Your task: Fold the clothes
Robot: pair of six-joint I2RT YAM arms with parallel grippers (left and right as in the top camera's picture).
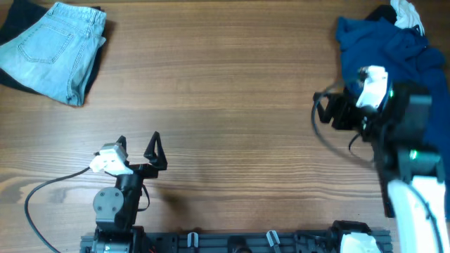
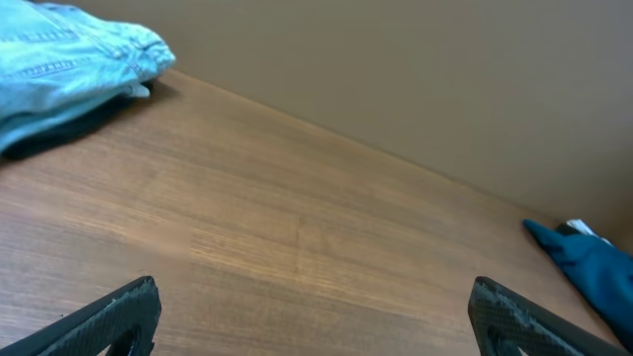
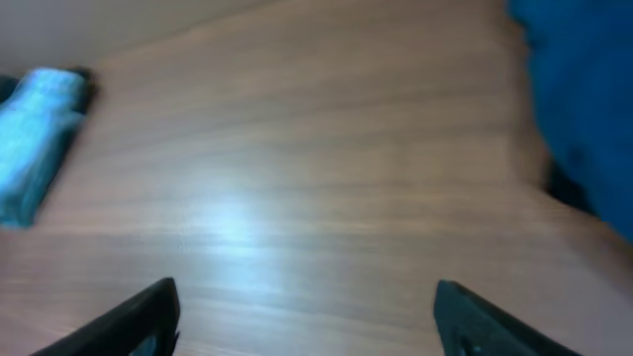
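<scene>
The table (image 1: 225, 105) is wood — smooth, with long grain lines and a soft shine where light hits it. The shirt (image 1: 383, 46) is soft blue cloth, wrinkly and not shiny. The jeans (image 1: 53, 49) are pale denim, a thicker cloth with stitched seams. Some dark cloth (image 1: 13, 24) shows by them, and a bit of white cloth (image 1: 406, 10) by the shirt. The left gripper (image 2: 315, 287) has black fingers (image 2: 119, 311) that look like dull plastic with a fine grainy skin — the right gripper (image 3: 305, 292) looks the same, but blurry. A white block (image 1: 112, 160) on the left arm looks like smooth plastic. The wall (image 2: 396, 69) is plain and dull.
</scene>
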